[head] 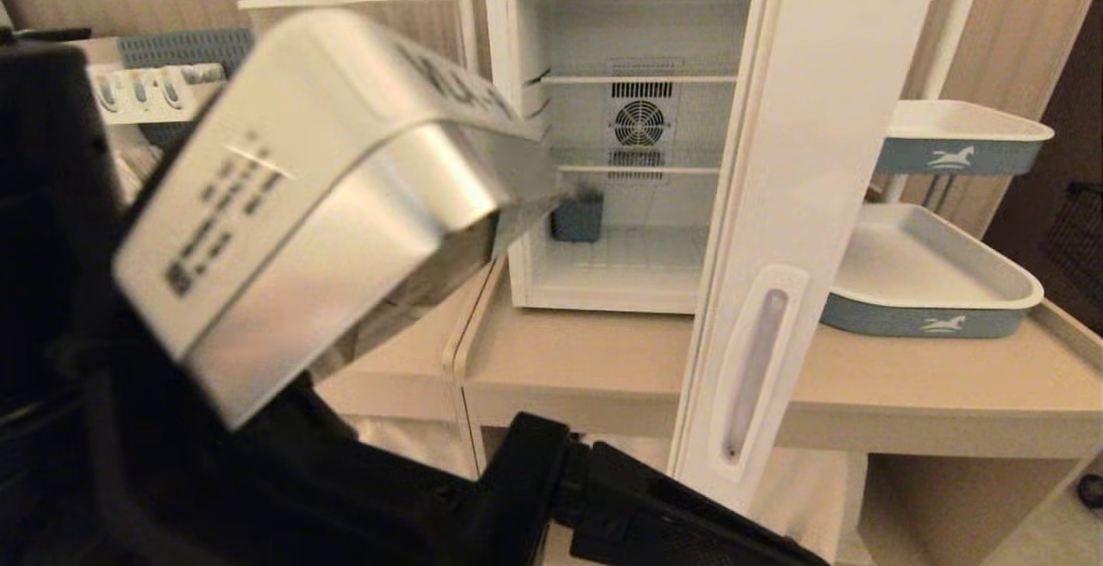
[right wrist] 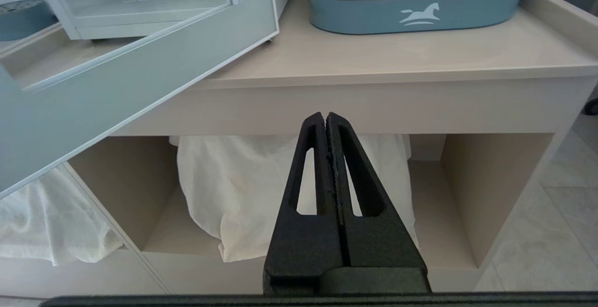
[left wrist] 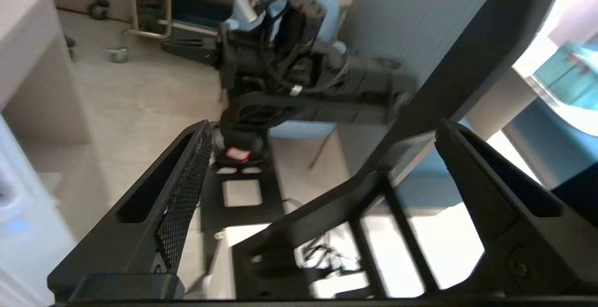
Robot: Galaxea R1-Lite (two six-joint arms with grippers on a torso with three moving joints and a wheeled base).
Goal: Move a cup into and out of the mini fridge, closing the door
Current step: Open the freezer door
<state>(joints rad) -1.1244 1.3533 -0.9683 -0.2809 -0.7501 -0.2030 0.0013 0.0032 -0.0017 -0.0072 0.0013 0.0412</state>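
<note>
Mini fridge point(head: 517, 118) on a beige counter point(head: 603, 359), door point(head: 801, 161) swung wide open toward the camera, seen edge-on in the head view with its recessed handle point(head: 754, 372) low on the edge. Inside: two wire shelves point(head: 638, 79), a round fan grille point(head: 639, 124) on the back wall. A small blue-grey cup point(head: 577, 220) on the fridge floor, near the left wall, upright; handle cannot be made out; colour differs from a plain white mug.

Left arm raised close before the head camera, its silver wrist housing point(head: 327, 178) covering much of the left half. Left gripper point(left wrist: 322, 129) spread wide, nothing between the fingers point(left wrist: 184, 190); in its wrist view, facing the floor and the robot's own black frame.

Right gripper point(right wrist: 326, 120) low before the counter's open cubby, fingers pressed together, empty, white cloth point(right wrist: 261, 181) behind.

Two blue-sided trays point(head: 935, 312) with a white horse mark just right of the fridge, one raised above the other.
</note>
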